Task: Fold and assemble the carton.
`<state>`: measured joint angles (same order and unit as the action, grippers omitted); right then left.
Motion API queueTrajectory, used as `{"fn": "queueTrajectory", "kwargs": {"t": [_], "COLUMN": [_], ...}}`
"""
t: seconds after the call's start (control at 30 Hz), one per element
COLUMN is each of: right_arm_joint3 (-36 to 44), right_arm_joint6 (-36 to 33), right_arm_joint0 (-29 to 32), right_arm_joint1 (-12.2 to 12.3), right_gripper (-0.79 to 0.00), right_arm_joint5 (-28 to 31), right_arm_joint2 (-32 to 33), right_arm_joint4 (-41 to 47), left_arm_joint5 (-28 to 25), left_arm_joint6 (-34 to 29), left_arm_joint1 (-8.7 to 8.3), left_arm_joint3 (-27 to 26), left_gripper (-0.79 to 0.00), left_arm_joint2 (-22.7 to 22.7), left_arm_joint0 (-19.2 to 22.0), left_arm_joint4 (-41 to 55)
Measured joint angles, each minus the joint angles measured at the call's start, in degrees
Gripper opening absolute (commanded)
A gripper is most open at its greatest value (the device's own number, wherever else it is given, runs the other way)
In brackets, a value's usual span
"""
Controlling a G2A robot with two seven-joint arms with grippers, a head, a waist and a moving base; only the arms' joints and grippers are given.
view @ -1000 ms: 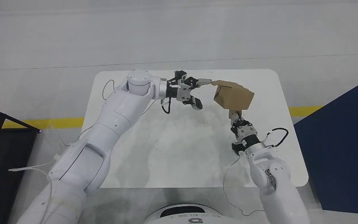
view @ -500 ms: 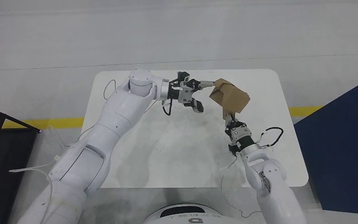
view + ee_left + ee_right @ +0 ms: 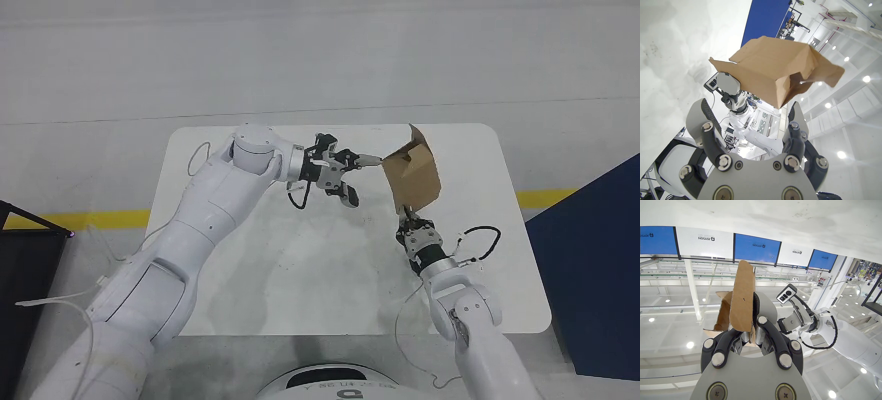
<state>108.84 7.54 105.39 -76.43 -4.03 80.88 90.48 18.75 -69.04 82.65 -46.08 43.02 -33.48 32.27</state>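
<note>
A brown cardboard carton (image 3: 413, 176), partly folded with loose flaps, hangs in the air over the far right of the white table (image 3: 250, 290). My right gripper (image 3: 410, 228) is below it, shut on one of its flaps; the right wrist view shows the carton (image 3: 743, 291) rising from the clamped right gripper (image 3: 751, 330). My left gripper (image 3: 364, 177) stands open just left of the carton, one fingertip close to its edge. In the left wrist view the carton (image 3: 770, 75) floats just beyond the spread fingers (image 3: 706, 111), with the right gripper (image 3: 728, 89) behind it.
The table's rounded edges lie near both arms. A blue panel (image 3: 600, 270) stands off the table's right side and a black frame (image 3: 20, 215) at the far left. In the right wrist view the left arm (image 3: 810, 323) is beside the carton.
The right gripper has shifted left and toward the table's middle, and the carton has swung from lying tilted to standing more upright. The left gripper stayed open, almost in place.
</note>
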Motion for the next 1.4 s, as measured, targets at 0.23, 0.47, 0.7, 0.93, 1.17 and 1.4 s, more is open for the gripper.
{"fn": "queueTrajectory", "kwargs": {"t": [0.23,0.47,0.7,0.93,1.17,1.4], "right_arm_joint3": [-0.3,-0.3,-0.6,-0.6,-0.5,-0.5], "right_arm_joint6": [-0.2,-0.6,-1.4,-2.0,-2.6,-2.6], "right_arm_joint0": [-0.1,0.1,0.3,1.0,1.7,1.5], "right_arm_joint1": [0.0,0.0,0.0,-0.1,-0.2,-0.2], "right_gripper": [-0.785,-0.785,-0.785,-0.785,-0.785,-0.785], "right_arm_joint5": [-0.7,-2.0,-2.1,0.0,0.7,1.0], "right_arm_joint2": [0.5,0.2,-2.2,-3.4,-4.0,-4.9], "right_arm_joint4": [0.5,-0.3,-4.5,-8.1,-9.5,-11.5], "left_arm_joint5": [-0.6,1.3,11.3,13.7,15.3,14.6], "left_arm_joint6": [0.4,1.2,-3.2,-2.8,-1.3,-1.9], "left_arm_joint1": [-0.15,-0.46,1.43,4.40,6.33,7.68], "left_arm_joint3": [0.4,1.9,4.3,9.0,14.7,17.3], "left_gripper": [0.000,0.000,0.000,0.000,0.000,0.000], "left_arm_joint2": [2.0,5.0,0.4,-7.0,-15.0,-22.7], "left_arm_joint0": [0.5,3.6,9.4,14.8,19.3,21.6], "left_arm_joint4": [2.0,4.3,2.3,6.2,12.0,16.3]}}
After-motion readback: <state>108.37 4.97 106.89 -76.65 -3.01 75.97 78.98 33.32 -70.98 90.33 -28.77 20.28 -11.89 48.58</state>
